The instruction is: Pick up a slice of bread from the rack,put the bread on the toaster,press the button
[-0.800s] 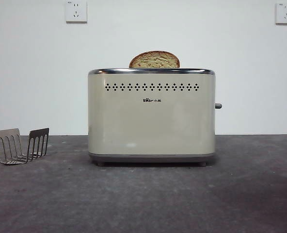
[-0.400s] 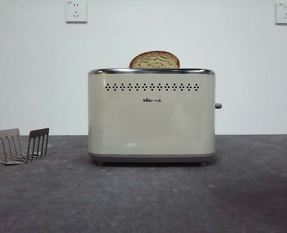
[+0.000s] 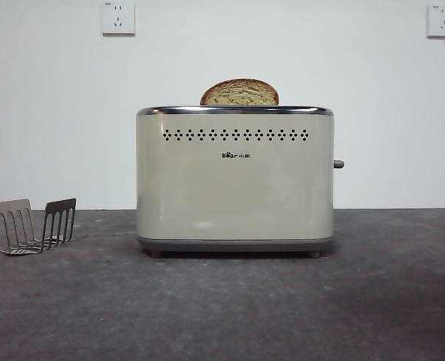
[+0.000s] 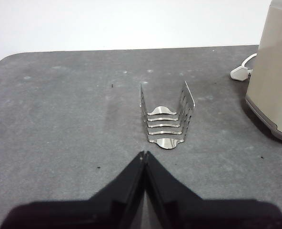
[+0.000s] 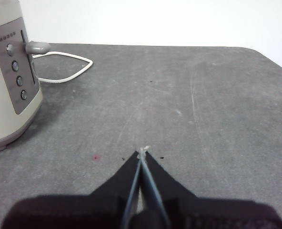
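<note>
Nearest, the left gripper [image 4: 144, 155] is seen with its jaws pressed together and empty, held over the table [image 3: 373, 301] just short of the rack [image 4: 166, 121], which holds no bread. The right gripper [image 5: 142, 153] is likewise closed on nothing, off to the right of the toaster [image 3: 234, 180]. Farther back, the slice of bread [image 3: 240, 92] is seated upright in the toaster's slot, only its rounded top showing. The button [image 5: 37, 47], a small stiff lever projecting from the toaster's right side, is judged not yet pressed. It is likely rigid and smooth, best pushed down from above near its root to prevent slipping.
</note>
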Motion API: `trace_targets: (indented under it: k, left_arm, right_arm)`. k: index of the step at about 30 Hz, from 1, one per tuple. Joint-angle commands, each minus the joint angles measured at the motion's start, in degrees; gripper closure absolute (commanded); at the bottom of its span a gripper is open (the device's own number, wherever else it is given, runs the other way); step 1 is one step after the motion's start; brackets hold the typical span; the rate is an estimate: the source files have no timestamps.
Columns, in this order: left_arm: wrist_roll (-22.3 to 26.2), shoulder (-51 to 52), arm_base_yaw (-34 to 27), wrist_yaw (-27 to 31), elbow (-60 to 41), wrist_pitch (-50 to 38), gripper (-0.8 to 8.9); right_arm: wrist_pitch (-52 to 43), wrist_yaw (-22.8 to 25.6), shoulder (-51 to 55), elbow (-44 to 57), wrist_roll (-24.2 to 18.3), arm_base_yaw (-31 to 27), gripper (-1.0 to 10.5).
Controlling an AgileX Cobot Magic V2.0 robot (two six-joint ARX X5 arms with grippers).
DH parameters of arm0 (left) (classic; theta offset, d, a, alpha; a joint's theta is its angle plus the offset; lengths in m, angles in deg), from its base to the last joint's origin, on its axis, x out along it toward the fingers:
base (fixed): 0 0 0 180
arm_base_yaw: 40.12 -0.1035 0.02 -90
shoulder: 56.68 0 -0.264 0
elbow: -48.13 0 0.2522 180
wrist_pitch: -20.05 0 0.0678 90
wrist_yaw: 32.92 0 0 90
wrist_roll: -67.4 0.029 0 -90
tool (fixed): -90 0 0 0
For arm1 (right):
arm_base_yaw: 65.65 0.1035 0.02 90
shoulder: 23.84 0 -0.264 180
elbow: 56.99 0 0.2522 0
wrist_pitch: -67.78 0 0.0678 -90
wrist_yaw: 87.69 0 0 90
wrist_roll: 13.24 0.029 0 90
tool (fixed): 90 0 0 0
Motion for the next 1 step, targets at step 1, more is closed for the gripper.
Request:
trace_targets:
  k: [1]
  left_arm:
    - [-0.4,0.1,0.1,0.1,-0.6,-0.4,8.17]
  right_arm:
    - [0.2,0.0,0.1,0.3,0.3,0.0,9.5]
